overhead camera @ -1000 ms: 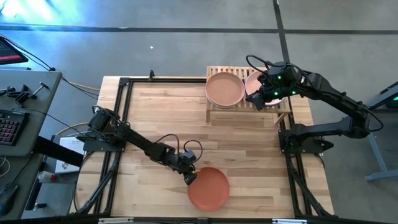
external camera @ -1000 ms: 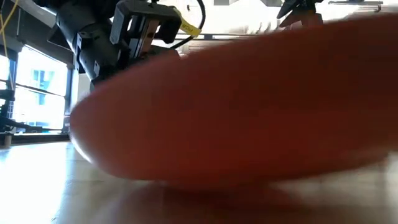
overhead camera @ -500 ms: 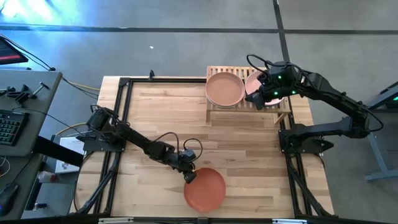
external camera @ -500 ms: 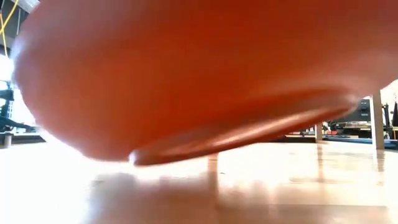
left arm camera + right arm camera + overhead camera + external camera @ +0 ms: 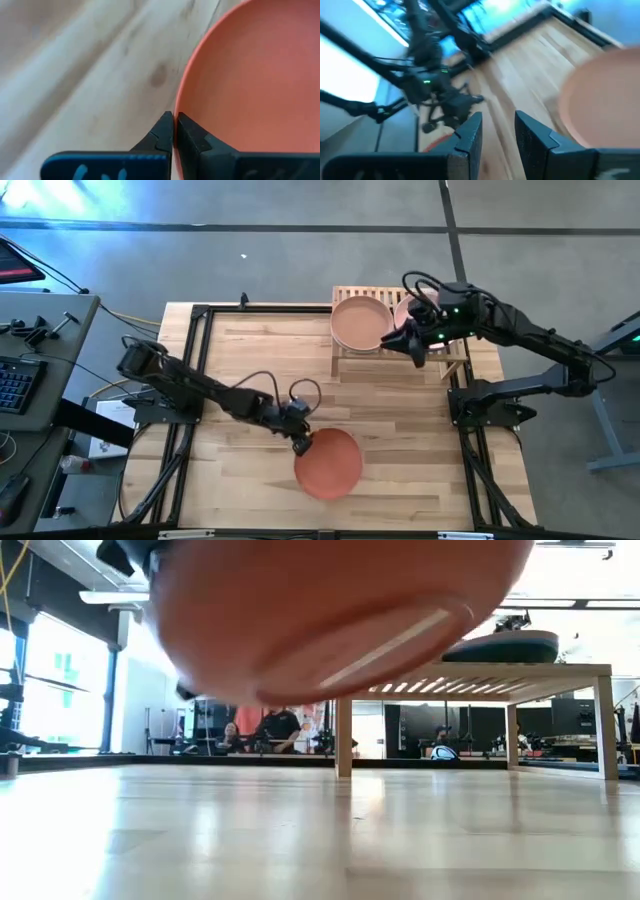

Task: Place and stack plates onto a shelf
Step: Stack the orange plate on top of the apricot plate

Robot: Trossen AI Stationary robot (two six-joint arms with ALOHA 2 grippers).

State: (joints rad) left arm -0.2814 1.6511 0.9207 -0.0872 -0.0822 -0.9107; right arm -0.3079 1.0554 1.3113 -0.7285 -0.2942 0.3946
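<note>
My left gripper is shut on the terracotta-orange plate over the table's near middle. In the low view the plate hangs tilted, clear of the tabletop. The light-wood shelf stands at the far right. On its slats rest a peach plate and a pink plate, the pink one partly hidden by my right arm. My right gripper is open and empty over the shelf's near edge, between those two plates. My left gripper pinches the terracotta plate's rim on its left side, one finger inside the rim and one outside. The fingers come slanting down from the table's left. The plate is lifted clear of the table and tilted, its underside showing in the low view.
Black frame rails run along the table's left and right edges. The shelf's legs leave open room beneath it. People show in the room beyond the table. A side table with a keyboard stands to the left.
My left gripper has risen and gone a little toward the far edge with the terracotta plate. The plate has come up off the table, lifted clear and tilted. My right gripper has shifted slightly toward the table's left, along the shelf's near edge.
</note>
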